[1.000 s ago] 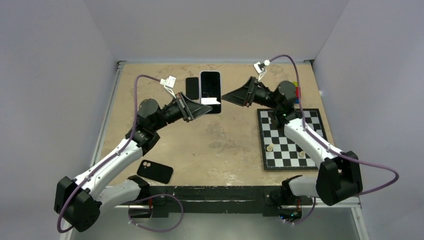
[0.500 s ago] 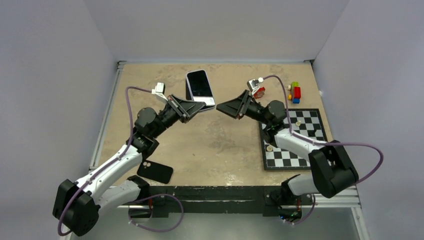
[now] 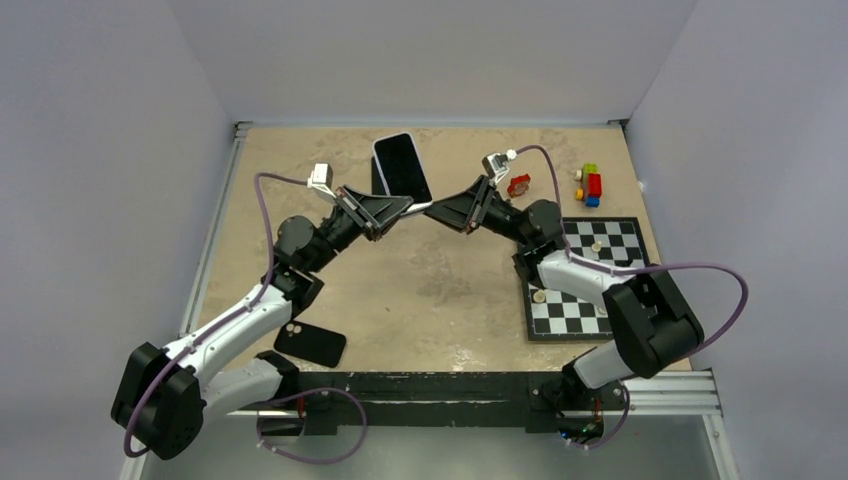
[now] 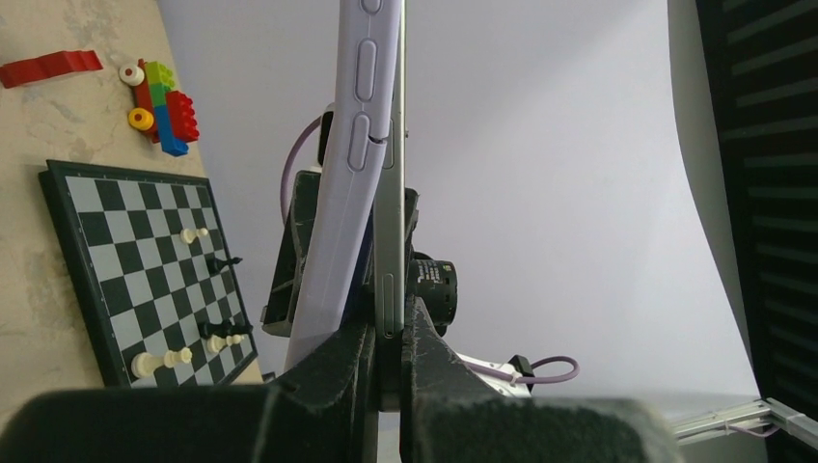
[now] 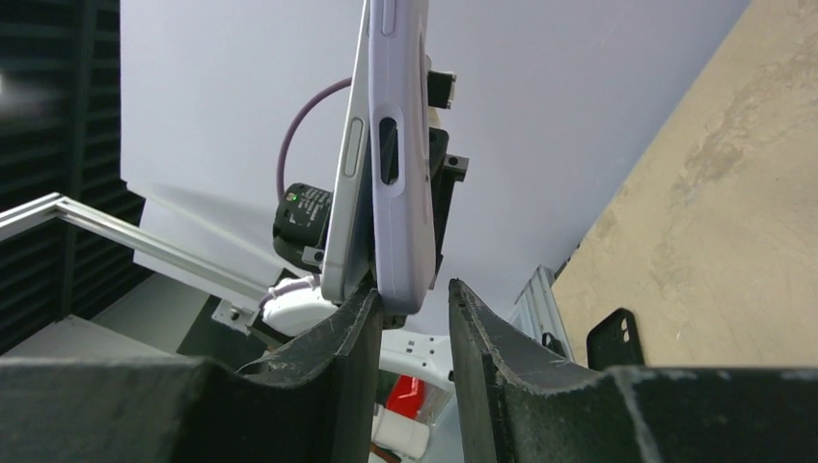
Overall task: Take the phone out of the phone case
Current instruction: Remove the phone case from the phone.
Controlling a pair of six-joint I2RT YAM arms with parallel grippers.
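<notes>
**A:** From above, where do your end effectors sit?

**B:** They sit tip to tip over the far half of the bench (image 3: 440, 290). Your left end effector (image 3: 398, 210) and right end effector (image 3: 442, 210) both meet the near end of the phone (image 3: 404, 168), which is raised off the bench. Its dark screen faces the camera. Its long axis runs away from the arms, with the far end leaning left. You can't tell from here how far either one is open.

**A:** What's around it?

**B:** A dark flat thing (image 3: 376, 185) lies just behind the phone, mostly hidden. The chessboard (image 3: 585, 285) is under your right arm, with the toy bricks (image 3: 590, 185) and a red piece (image 3: 518, 185) beyond it. A black case (image 3: 310, 344) lies by the left arm's base. All of those are well apart from the phone.

**A:** And the left wrist view?

**B:** Your fingers (image 4: 338, 371) are pinched tight on the phone's bare silver edge. The phone stands edge-on, long axis straight up the frame. The lavender phone case (image 4: 340, 207) hugs it higher up but splays off at the gripped end, outside the finger.

**A:** Right wrist view?

**B:** The jaws are apart. The phone case's lower end sits between your fingers (image 5: 477, 328), touching the one on the left of that view and leaving a gap to the other.
</notes>
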